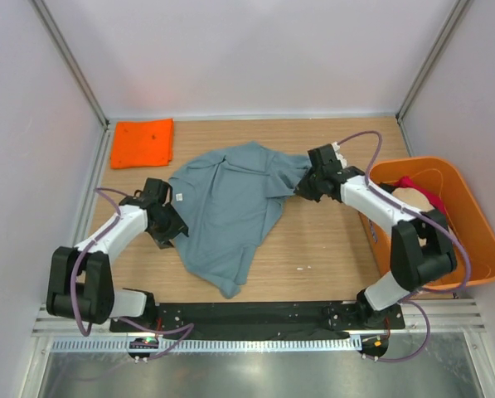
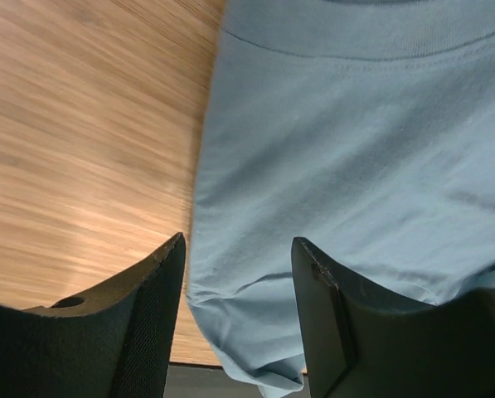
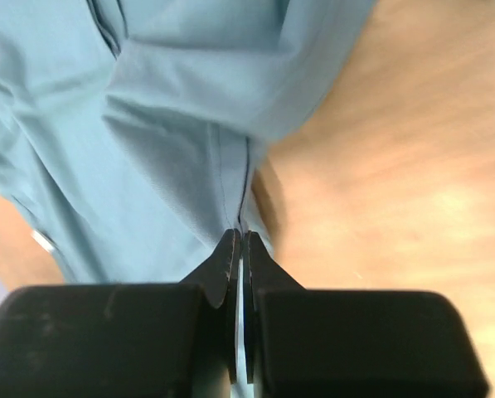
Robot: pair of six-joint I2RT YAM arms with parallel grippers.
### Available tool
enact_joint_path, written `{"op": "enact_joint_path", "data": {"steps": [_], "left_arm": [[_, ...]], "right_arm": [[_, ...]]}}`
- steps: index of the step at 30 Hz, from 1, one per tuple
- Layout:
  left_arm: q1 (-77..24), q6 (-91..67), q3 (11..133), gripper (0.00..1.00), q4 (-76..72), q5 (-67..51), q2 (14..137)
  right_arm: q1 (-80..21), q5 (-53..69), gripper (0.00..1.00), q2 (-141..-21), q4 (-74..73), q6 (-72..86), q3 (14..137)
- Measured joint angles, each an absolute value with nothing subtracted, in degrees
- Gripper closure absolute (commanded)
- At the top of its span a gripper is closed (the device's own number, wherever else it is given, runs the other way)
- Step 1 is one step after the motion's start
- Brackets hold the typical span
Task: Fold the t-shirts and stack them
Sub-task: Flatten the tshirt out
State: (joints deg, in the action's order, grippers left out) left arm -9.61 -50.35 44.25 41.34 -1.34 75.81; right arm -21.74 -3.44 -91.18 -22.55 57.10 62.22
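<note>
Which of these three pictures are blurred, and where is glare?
Top external: sharp, evenly lit. Left wrist: the table is streaked with a glare patch; the grey-blue t-shirt is clearer. Right wrist: table soft and glary; the right hand is sharp.

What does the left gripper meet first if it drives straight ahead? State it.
The large grey-blue cloth t-shirt: its edge lies between the open fingers of the left gripper, so it would likely push into cloth at once.

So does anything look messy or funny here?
The grey-blue t-shirt lies rumpled and crooked in the middle, one side bunched where the right gripper pinches it. The orange t-shirt in the far left corner is folded flat.
</note>
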Motion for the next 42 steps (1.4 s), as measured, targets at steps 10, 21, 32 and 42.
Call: {"op": "enact_joint_path", "data": {"steps": [10,21,32,42], "left_arm": [[-12.10,-52.14,45.95,0.42,37.19,-5.93,86.87],[-10.74,-47.81,71.85,0.42,47.81,-10.90,109.71],[-19.51,-46.09,62.15,0.33,50.04,11.07,82.96],[-41.06,-56.88,57.58,0.42,64.73,14.44,77.38]], "right_arm": [[-21.76,-1.48,0.99,-68.62,-46.02,46.78,47.40],[-21.76,2.57,0.99,-70.17,-49.12,45.52,47.27],[-21.76,3.55,0.99,-72.88,-47.07,42.76,49.04],[-21.76,6.42,0.99,-76.53,-43.79,41.30,48.95]]}}
